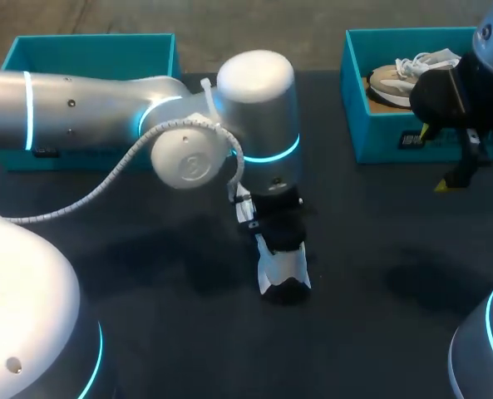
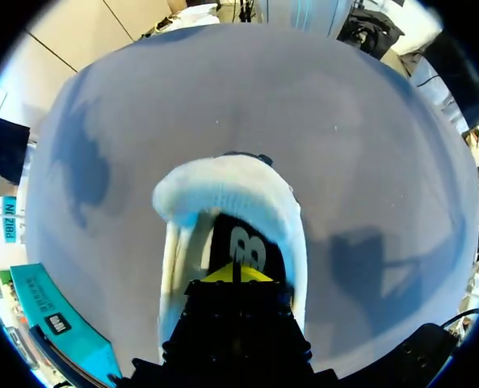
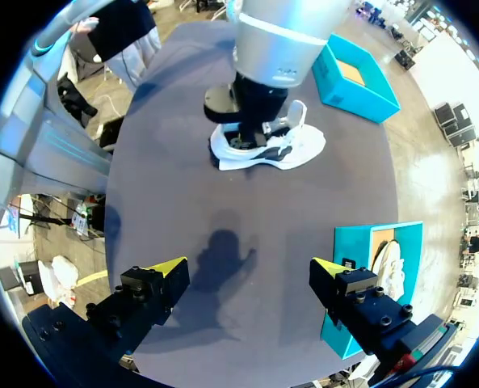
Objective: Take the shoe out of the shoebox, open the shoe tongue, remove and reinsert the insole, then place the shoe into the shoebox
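A white shoe (image 1: 283, 278) with a black inside lies on the dark table, near the middle. My left gripper (image 1: 281, 241) points straight down into its opening. In the left wrist view the yellow tips (image 2: 235, 273) are shut together over the black insole (image 2: 249, 246), with the white heel (image 2: 223, 190) just ahead. Whether they pinch the insole I cannot tell. My right gripper (image 1: 436, 160) hangs open in the air in front of the right shoebox (image 1: 379, 137). In the right wrist view it (image 3: 250, 268) holds nothing, and the shoe (image 3: 267, 147) lies far ahead under the left arm.
The teal right shoebox (image 3: 360, 323) holds a second, pale shoe (image 1: 400, 75). Another teal box (image 1: 88, 54) stands at the back left, partly behind my left arm (image 1: 105, 112). Bare table (image 1: 379, 249) lies between the two grippers.
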